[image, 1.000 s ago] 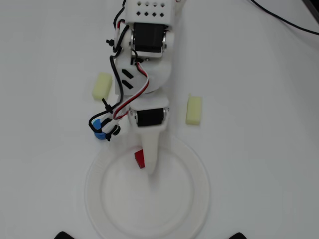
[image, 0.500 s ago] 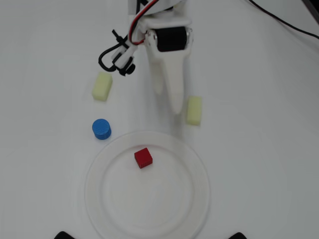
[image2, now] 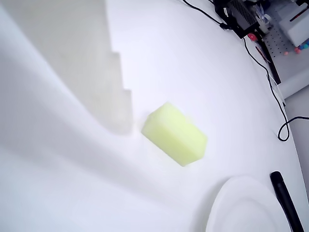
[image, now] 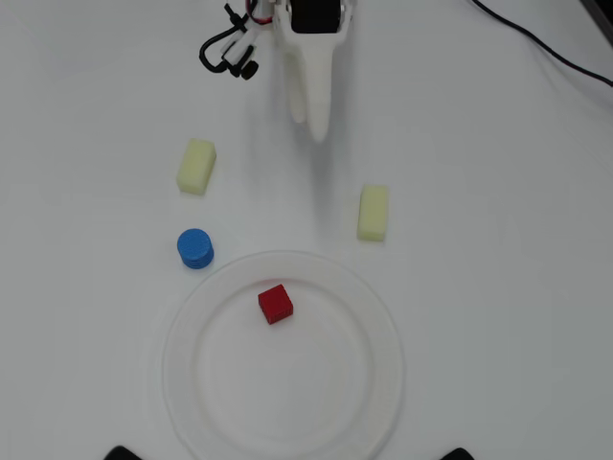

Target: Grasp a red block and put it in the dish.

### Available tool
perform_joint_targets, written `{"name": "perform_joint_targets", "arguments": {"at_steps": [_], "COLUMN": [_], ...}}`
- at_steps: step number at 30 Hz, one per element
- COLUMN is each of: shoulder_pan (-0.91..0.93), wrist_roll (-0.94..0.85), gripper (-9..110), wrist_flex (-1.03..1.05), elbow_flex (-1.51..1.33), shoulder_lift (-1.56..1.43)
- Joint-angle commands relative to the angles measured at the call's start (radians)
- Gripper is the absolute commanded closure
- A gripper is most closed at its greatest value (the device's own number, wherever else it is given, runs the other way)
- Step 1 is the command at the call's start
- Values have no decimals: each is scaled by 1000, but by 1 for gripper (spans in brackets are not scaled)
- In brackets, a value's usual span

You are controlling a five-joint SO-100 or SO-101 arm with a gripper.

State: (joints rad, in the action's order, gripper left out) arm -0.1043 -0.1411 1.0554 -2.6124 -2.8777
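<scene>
**A:** Red block is already sitting inside the dish, a bit up-left of its centre, turned slightly off square in the overhead view. A cube, so no long axis.

**B:** Looks light and rigid; I'd pinch two opposite flat faces. The gripper is well apart from it, jaws look together, holding nothing.

Two yellow blocks, upper left and right of centre, and a blue cylinder sit on a white table; black cable upper right.
</scene>
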Motion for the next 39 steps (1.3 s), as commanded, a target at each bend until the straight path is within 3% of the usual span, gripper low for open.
{"name": "perform_joint_targets", "arguments": {"at_steps": [1, 13, 18, 28, 39], "shoulder_pan": [17, -110, -83, -87, -89], "wrist_roll": [11, 69, 77, 43, 77], "gripper": [67, 70, 71, 101, 102], "wrist_flex": [23, 218, 235, 233, 264], "elbow_flex": [-87, -439, -449, -534, -568], "shoulder_lift": [-101, -575, -575, -575, -575]}}
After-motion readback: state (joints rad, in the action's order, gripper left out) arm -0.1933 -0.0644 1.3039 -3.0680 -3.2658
